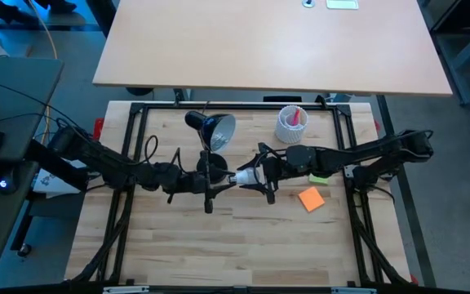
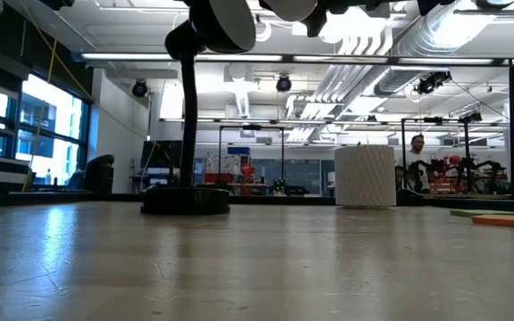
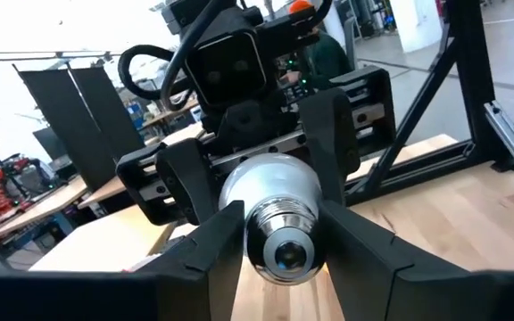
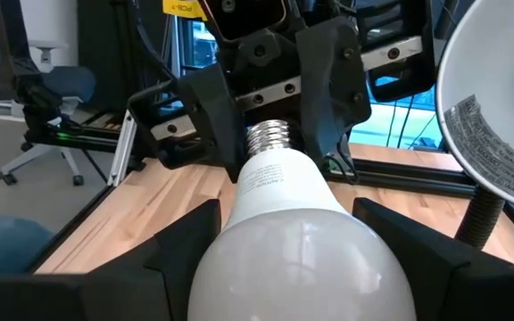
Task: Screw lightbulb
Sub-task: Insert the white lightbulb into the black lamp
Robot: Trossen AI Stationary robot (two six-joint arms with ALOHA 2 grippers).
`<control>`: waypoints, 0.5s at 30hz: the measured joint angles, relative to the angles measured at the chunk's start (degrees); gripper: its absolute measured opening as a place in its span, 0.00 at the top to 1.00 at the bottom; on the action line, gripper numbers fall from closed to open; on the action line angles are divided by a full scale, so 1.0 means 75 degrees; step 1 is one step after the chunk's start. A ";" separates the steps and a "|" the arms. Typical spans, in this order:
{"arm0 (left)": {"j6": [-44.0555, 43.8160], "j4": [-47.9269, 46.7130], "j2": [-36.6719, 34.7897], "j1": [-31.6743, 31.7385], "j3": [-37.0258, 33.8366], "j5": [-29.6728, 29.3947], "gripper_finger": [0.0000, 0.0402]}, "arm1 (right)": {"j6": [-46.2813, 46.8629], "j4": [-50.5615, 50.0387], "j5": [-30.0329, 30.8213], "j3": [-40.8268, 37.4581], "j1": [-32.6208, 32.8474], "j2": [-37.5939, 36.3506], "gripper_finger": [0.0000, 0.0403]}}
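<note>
Above the table (image 1: 178, 253), the right claw (image 1: 255, 176) grips the lightbulb (image 1: 246, 176) by its white globe. The left claw (image 1: 225, 181) has its fingers (image 3: 212, 245) against the screw base.

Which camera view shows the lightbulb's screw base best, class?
The left wrist view: the lightbulb's screw base faces the camera between the left gripper fingers. The right wrist view shows its threads beyond the white globe held by the right gripper. The high view shows the bulb tiny; the low view misses most of it.
</note>
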 joint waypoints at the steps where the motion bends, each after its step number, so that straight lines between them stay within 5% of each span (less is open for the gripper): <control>1: -0.0008 0.0009 0.0000 0.0007 0.0000 0.0044 0.65 | 0.0004 0.0002 -0.0008 0.0000 0.0000 0.0000 0.40; 15: -0.0038 -0.0008 -0.0003 0.0002 0.0000 0.0086 0.75 | -0.0144 0.0046 0.0012 0.0000 0.0000 0.0000 0.39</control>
